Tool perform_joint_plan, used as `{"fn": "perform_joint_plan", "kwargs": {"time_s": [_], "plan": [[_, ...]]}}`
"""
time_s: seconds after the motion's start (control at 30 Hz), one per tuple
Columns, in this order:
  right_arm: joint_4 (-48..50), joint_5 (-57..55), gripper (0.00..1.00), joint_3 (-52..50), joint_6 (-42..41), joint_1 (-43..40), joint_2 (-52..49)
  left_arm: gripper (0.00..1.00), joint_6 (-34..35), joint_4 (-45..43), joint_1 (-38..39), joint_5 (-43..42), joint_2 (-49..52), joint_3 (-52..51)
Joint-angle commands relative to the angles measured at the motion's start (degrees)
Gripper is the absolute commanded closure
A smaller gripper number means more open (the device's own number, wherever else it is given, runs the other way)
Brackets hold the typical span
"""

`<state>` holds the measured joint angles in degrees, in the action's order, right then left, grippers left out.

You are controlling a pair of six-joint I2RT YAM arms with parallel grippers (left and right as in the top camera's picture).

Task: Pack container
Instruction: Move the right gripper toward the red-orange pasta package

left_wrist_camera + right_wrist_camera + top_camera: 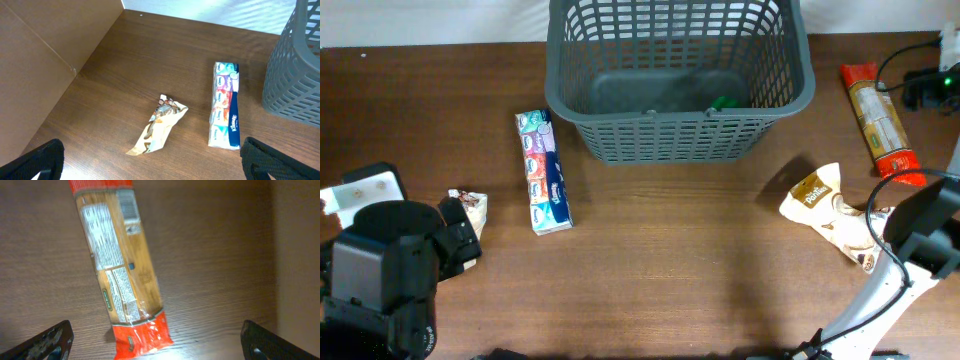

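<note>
Right gripper point(157, 346), wide open and empty, sits near the long pasta packet point(117, 265), so I'd reach down, pinch across its middle, then lift it into the grey basket point(670, 140) at the back.

Container point(670, 135): large dark grey plastic basket, rectangular
Sides: lattice-slotted, flaring up to a solid rim
Pose: upright, open top facing up
Place: far middle of the worktop point(670, 260), flat base resting on it
Inside: small green item point(723, 102) at the base's front right
</note>
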<state>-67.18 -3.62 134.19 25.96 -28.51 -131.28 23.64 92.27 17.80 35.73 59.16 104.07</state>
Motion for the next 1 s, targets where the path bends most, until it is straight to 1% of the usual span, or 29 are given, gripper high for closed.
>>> {"fn": "perform_joint_plan", "kwargs": {"time_s": [0.0, 0.5, 0.67, 0.8, 0.97], "plan": [[-0.4, -1.3, 0.01, -1.2, 1.0, 0.1, -5.0, 0.00, 0.7, 0.0, -0.3, -0.4, 0.1, -0.2], [-0.9, -3.7, 0.01, -1.2, 2.2, 0.5, -12.4, 0.00, 0.7, 0.0, -0.3, -0.4, 0.1, -0.2], [-1.8, -2.4, 0.01, -1.2, 2.4, 0.5, -13.6, 0.00, 0.7, 0.0, -0.3, -0.4, 0.1, -0.2], [-0.9, 0.8, 0.01, -1.2, 4.3, 0.5, -13.6, 0.00, 0.7, 0.0, -0.3, -0.4, 0.1, -0.2], [-0.2, 1.6, 0.01, -1.2, 4.3, 0.5, -14.6, 0.00, 0.7, 0.0, -0.3, -0.4, 0.1, -0.2]]}}
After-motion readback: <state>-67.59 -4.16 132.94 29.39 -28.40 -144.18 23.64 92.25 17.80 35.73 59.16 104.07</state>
